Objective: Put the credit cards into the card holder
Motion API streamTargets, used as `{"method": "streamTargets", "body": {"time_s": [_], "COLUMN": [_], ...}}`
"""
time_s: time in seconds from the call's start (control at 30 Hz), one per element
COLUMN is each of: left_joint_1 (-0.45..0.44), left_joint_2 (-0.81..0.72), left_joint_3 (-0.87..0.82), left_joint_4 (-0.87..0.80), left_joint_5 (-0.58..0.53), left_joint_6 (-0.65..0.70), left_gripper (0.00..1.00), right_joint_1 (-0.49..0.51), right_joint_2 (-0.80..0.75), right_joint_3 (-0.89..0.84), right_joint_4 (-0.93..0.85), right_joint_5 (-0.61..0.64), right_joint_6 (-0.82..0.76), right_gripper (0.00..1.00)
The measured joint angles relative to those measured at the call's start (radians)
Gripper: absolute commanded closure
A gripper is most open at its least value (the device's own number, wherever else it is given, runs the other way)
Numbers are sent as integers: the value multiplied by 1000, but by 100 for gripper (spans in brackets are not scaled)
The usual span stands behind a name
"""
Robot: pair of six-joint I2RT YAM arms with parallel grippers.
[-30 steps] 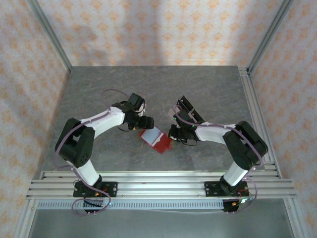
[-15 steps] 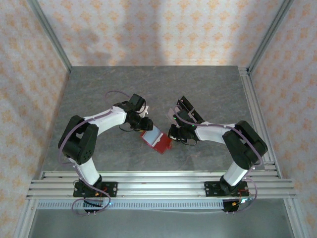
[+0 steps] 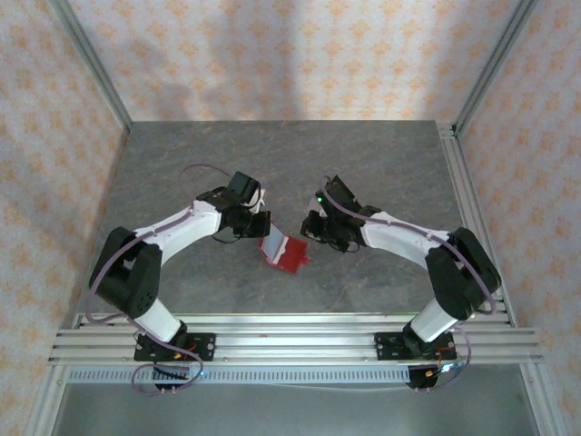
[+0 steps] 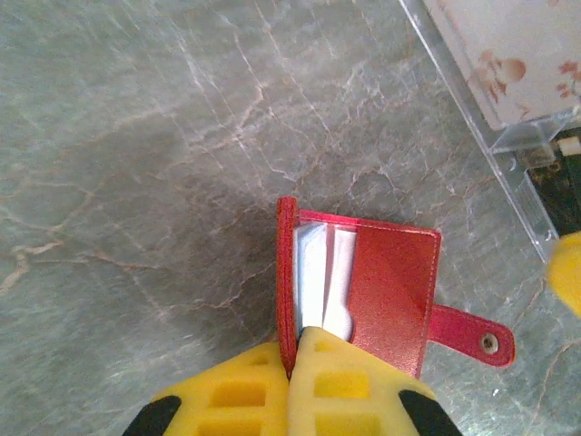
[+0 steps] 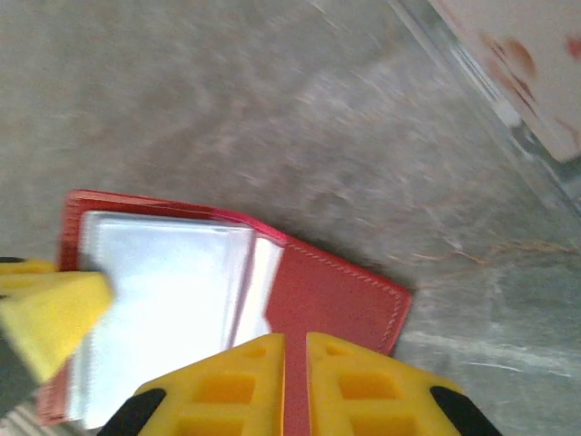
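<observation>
The left pincer [image 4: 292, 359] is pressed together, its yellow fingers [image 4: 354, 391] pinching the near end of one red cover of the card holder [image 4: 390, 291]. From that wrist, the pinched cover rises edge-on straight ahead of the fingertips. The pale sleeves [image 4: 318, 272] fan out just to the right of it. Further right the other cover lies flat on the grey marbled counter [image 4: 136, 136], with a snap tab [image 4: 472, 336] sticking out from its far side. From above, the holder sits open between the two pincers, touching the left one and close under the right. The right pincer [image 5: 295, 363] comes at the holder from the opposite side. Its two yellow fingers stand almost together with only a thin slit between them, and the flat red cover runs right up to that slit. I cannot tell whether it is pinching the cover or merely resting over it. Seen from that wrist, the sleeves lie ahead and to the left of the fingertips, where one finger of the left pincer touches their outer edge.
</observation>
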State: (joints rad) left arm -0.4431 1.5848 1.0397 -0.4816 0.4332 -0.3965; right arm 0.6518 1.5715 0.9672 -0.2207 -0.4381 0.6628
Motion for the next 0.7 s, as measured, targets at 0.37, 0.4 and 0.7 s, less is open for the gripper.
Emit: {"method": "streamTargets", "body": {"time_s": [0.37,0.4,0.7], "left_joint_1": [-11,-19,-105], "left_joint_2": [-129,-133,-137], "left_joint_3": [-92,-97,-114], "left_joint_4": [14,16,34], "left_joint_5": [-163,-179,-290], "left_joint_6": [-87,-94,-158], "left_gripper": [100,100,100], "right_joint_1": [84,93,122], "right_joint_2": [27,48,166], "right_joint_3": [36,36,20], "right_joint_4": [27,37,137], "right_joint_5": [-8,-10,-27], "right_joint_6": [19,26,88], "right_gripper": [87,87,91]}}
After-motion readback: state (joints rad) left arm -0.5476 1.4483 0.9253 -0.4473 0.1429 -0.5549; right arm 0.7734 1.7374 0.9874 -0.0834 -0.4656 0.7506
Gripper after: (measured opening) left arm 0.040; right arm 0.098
